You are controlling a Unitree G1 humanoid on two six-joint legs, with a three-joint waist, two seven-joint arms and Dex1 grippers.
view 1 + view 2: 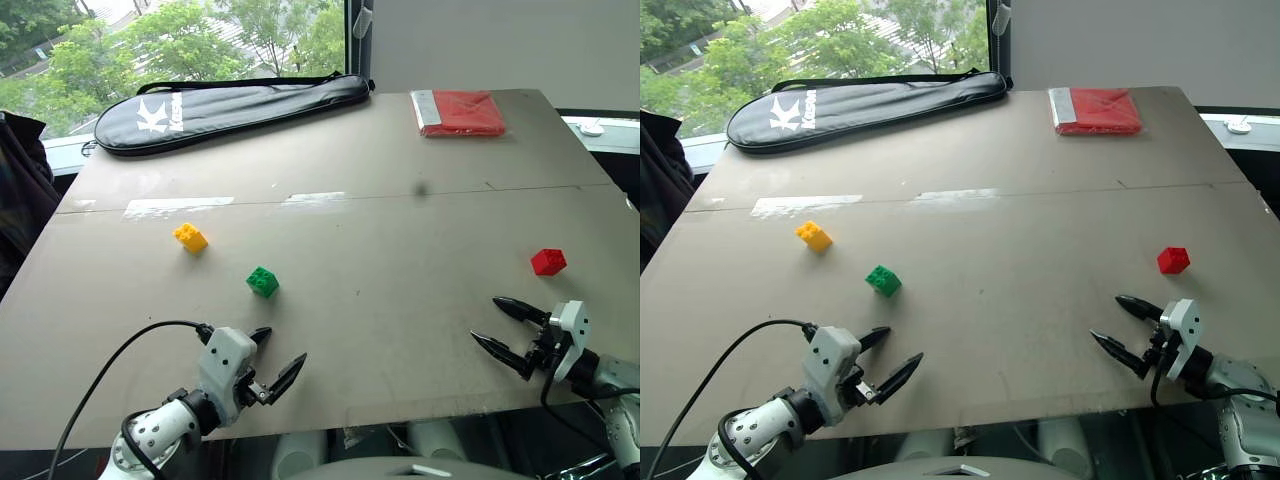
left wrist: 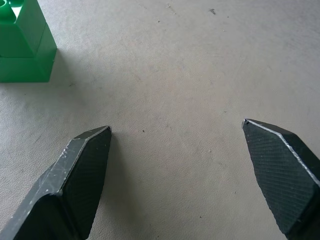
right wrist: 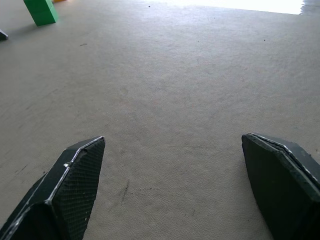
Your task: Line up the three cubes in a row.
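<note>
Grey-brown table (image 1: 400, 200) with a seam and scuffed pale patches across it, window with trees behind; black racket bag (image 1: 230, 108) and red packet (image 1: 462, 112) sit at the far edge. Yellow cube (image 1: 190, 237) and green cube (image 1: 263, 281) are near each other on the left, red cube (image 1: 548, 262) well apart on the right, no row yet. Left tool (image 1: 276, 364) and right tool (image 1: 505, 327) both have fingers spread wide, empty, over the near edge; green cube cut off at frame edge in both wrist views
</note>
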